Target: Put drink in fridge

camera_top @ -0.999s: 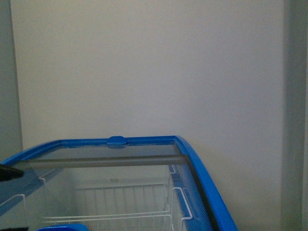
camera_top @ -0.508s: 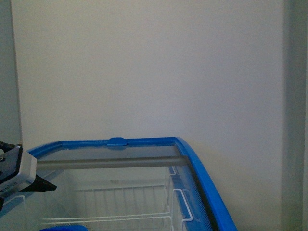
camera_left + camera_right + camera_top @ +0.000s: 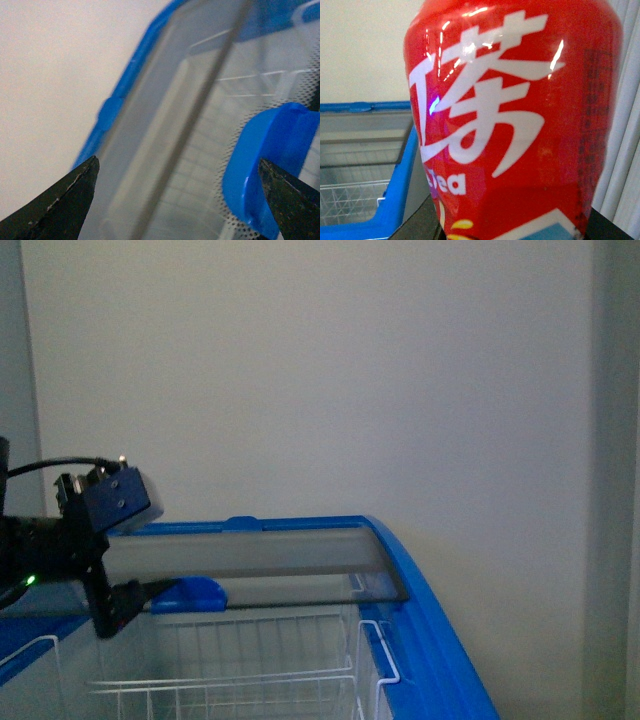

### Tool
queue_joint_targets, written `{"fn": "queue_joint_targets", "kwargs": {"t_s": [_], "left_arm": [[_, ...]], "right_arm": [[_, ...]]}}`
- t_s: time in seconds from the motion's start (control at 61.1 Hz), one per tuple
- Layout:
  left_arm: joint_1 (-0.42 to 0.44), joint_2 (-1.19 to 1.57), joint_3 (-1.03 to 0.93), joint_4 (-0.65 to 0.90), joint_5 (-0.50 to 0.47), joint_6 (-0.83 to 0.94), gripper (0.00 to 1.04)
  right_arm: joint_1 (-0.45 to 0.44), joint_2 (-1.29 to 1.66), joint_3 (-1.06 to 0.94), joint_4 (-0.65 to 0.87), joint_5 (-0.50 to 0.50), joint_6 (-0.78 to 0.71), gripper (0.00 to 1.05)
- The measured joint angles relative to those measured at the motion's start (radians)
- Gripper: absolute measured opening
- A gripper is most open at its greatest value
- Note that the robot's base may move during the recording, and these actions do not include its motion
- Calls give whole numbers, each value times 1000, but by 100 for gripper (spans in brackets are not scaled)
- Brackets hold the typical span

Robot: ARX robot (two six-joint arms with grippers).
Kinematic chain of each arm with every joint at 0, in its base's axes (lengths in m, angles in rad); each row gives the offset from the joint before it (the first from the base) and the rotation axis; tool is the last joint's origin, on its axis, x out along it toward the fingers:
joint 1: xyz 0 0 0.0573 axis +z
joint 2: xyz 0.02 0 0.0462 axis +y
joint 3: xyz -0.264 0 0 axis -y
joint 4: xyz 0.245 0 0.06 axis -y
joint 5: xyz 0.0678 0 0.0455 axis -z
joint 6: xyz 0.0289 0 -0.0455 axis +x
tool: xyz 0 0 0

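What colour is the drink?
The drink is bright red with big white writing on it. It shows best in the right wrist view.

Dim, flat light leaves the front view soft and grainy, the left wrist view blurs close up, and glare streaks the red drink (image 3: 520, 125).

On my right wrist feed the red drink (image 3: 520, 125) fills most of the picture, glossy, with big white characters and the letters "ea" lower down. It sits gripped between the dark fingers (image 3: 612, 227) of my right gripper (image 3: 515, 232), which I can see only at the lower corners. Behind the drink I see the fridge (image 3: 402, 165) with its blue rim, its glass lid (image 3: 360, 140) and a white wire basket (image 3: 350, 202) inside, against a pale wall (image 3: 365, 50).
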Motion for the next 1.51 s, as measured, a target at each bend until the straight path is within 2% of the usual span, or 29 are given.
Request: {"fn": "queue_joint_targets", "kwargs": {"t_s": [0.213, 0.278, 0.36, 0.459, 0.557, 0.639, 0.737, 0.901, 1.032, 1.097, 1.179, 1.228, 1.31, 1.408, 1.507], "left_arm": [[-20, 133, 289, 187, -330, -218, 97], [-21, 125, 309, 214, -469, -386, 97], [-11, 76, 279, 155, -565, -590, 97], [11, -5, 203, 66, -584, -771, 97], [46, -174, 45, -64, -590, -962, 97], [69, -295, -77, -104, -555, -1041, 97], [110, -564, -356, -141, -488, -1146, 97], [161, -892, -685, -164, -410, -1252, 96], [163, -1168, -950, -99, -419, -1144, 77], [146, -1308, -1067, -130, -443, -1107, 68], [122, -1452, -1191, -156, -460, -1083, 58], [105, -1507, -1239, -161, -469, -1072, 51], [91, -1548, -1273, -163, -490, -1062, 40], [76, -1580, -1292, -167, -510, -1057, 28], [9, -1611, -1307, -176, -599, -1054, 15]], "right_arm": [[0, 0, 0, 0, 0, 0, 37], [0, 0, 0, 0, 0, 0, 37], [0, 0, 0, 0, 0, 0, 37], [0, 0, 0, 0, 0, 0, 37], [0, 0, 0, 0, 0, 0, 37], [0, 0, 0, 0, 0, 0, 37], [0, 0, 0, 0, 0, 0, 37], [0, 0, 0, 0, 0, 0, 37], [-5, 5, 3, -14, -21, -6, 37], [-44, 38, 89, -218, -195, -62, 37], [-27, 80, 171, -399, -309, -132, 37], [-6, 102, 197, -459, -358, -183, 37], [24, 168, 228, -468, -433, -278, 37], [42, 292, 307, -415, -520, -459, 37], [48, 420, 395, -395, -556, -621, 37]]}}
